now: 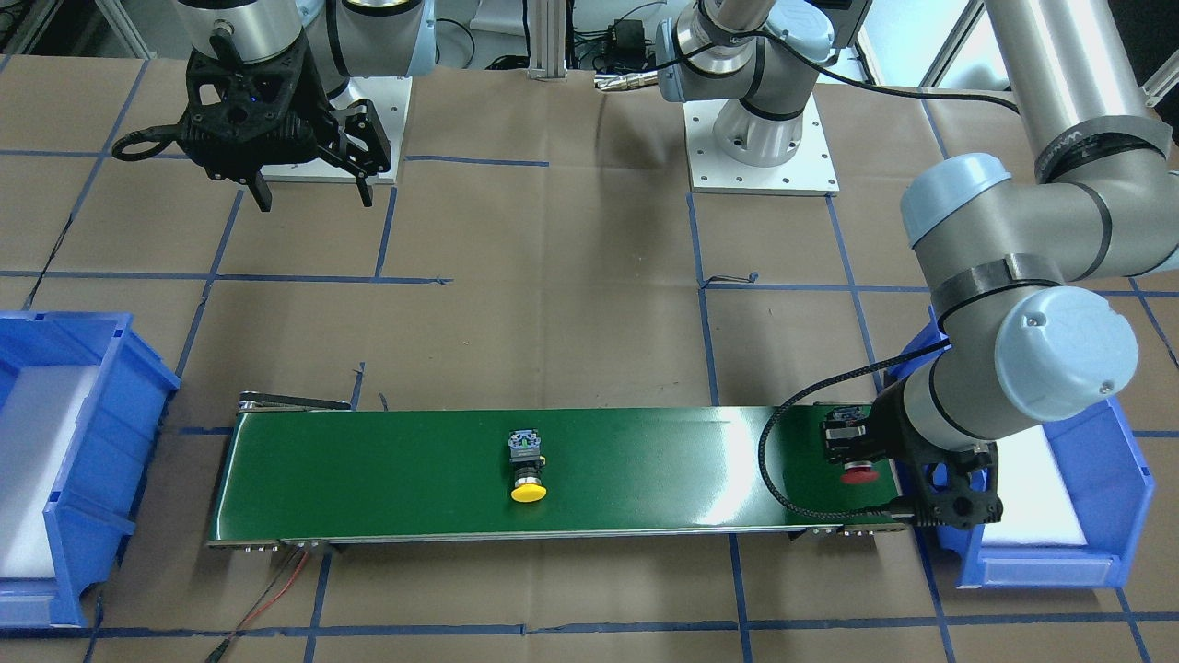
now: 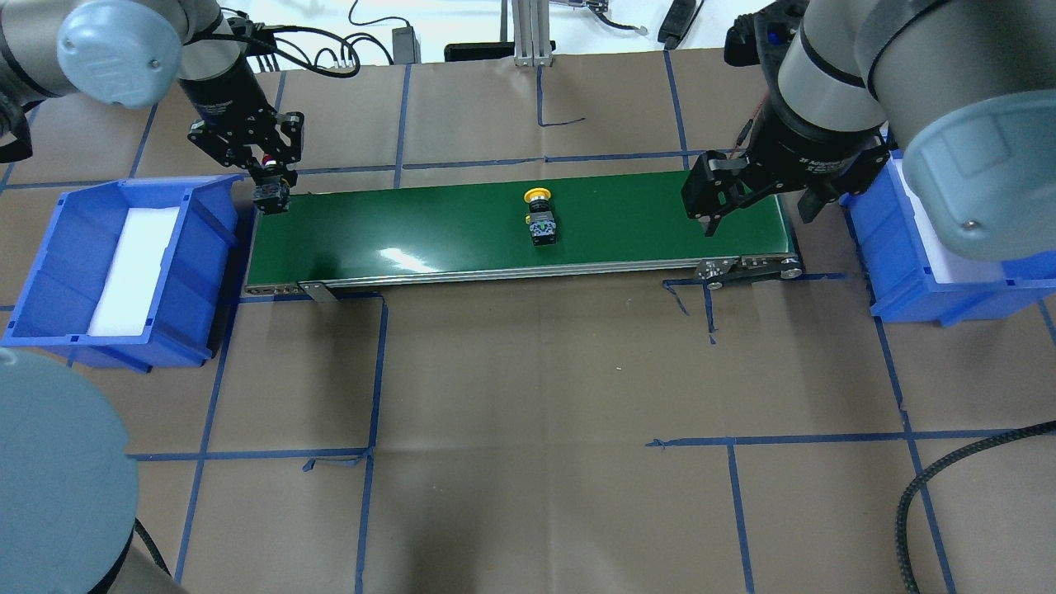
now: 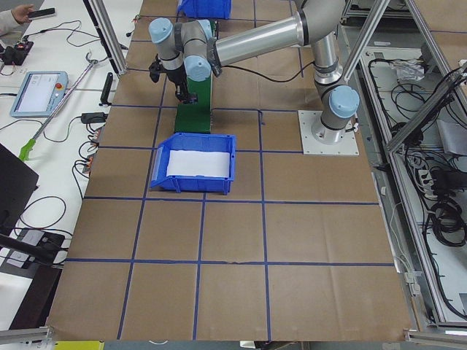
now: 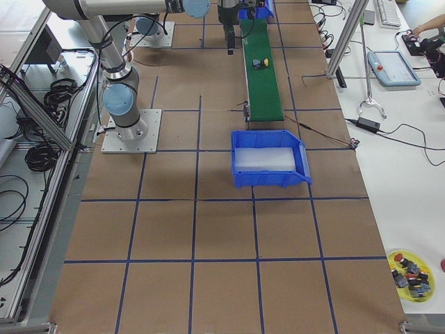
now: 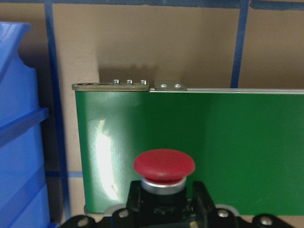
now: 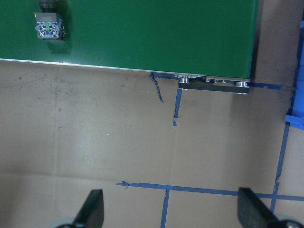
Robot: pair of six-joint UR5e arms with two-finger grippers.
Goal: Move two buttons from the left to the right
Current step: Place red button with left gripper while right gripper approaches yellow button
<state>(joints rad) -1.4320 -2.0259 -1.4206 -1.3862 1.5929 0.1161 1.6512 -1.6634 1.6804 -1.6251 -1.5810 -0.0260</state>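
Note:
The yellow-capped button (image 1: 528, 479) lies on its side at the middle of the green conveyor belt (image 1: 387, 470); it also shows in the overhead view (image 2: 538, 216) and the right wrist view (image 6: 48, 29). My left gripper (image 2: 266, 183) is shut on the red-capped button (image 1: 857, 473) just over the belt's left end. In the left wrist view the red cap (image 5: 164, 164) points forward between the fingers. My right gripper (image 2: 751, 210) is open and empty, held above the table beside the belt's right end (image 2: 742, 223), well apart from the yellow button.
A blue bin (image 2: 49, 280) with a white foam liner stands off the belt's left end. A second blue bin (image 2: 899, 280) stands off the right end, partly hidden by my right arm. Brown paper with blue tape lines covers the table.

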